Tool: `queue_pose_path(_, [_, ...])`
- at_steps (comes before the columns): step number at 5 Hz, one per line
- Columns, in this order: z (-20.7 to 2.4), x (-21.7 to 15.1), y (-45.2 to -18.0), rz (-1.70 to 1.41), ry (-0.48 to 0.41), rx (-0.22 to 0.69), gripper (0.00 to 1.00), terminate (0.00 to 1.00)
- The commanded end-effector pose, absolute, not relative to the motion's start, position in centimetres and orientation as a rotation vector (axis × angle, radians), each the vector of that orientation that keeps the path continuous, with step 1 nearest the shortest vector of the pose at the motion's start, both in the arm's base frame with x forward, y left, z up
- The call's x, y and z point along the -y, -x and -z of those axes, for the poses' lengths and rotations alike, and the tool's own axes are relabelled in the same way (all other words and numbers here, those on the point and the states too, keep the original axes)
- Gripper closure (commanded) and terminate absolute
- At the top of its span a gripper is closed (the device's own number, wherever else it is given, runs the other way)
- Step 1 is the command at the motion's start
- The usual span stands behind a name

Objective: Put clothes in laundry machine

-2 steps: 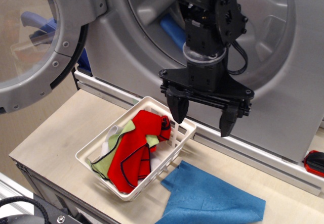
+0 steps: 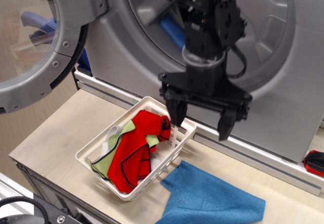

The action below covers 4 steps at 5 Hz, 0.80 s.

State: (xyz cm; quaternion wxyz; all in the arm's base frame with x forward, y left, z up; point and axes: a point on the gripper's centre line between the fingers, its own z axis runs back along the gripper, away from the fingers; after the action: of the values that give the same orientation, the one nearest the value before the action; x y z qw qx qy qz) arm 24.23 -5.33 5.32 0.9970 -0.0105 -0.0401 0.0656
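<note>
The laundry machine (image 2: 126, 37) fills the whole back of the scene, its round door (image 2: 30, 42) swung out at about nine o'clock and the drum mouth gaping up at twelve. Something blue already lies inside the drum. In front, on the pale table (image 2: 55, 138), the white basket (image 2: 134, 155) sits at roughly six o'clock from the drum, holding the clothes (image 2: 134, 150), a mostly red heap with light green and a bit of white-grey beneath. A blue cloth (image 2: 207, 196) lies flat at the basket's four o'clock.

The gripper (image 2: 201, 119) hangs over the basket's far corner, its two fingers spread wide with nothing between them. The near finger is very close to the rim, maybe touching; I can't tell.

To my eye the worry is that corner: dropping straight down could jam a finger on the lattice wall and tip or shove the light basket. A shallow pinch might also lift only one red piece, or drag several tangled together and spill them short of the drum
</note>
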Motion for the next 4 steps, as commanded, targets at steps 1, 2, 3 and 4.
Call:
queue_pose_path(1, [-6.1, 1.0, -24.0, -0.206, 0.016, 0.160, 0.00, 0.00])
queue_pose_path(2, [-6.3, -1.9, -23.7, -0.215, 0.005, 0.185, 0.00, 0.00])
queue_pose_path(3, [-5.7, -4.3, -23.1, -0.281, 0.014, 0.141, 0.00, 0.00])
queue_pose_path(4, [-3.8, -6.3, -22.1, -0.405, 0.002, 0.143, 0.00, 0.00])
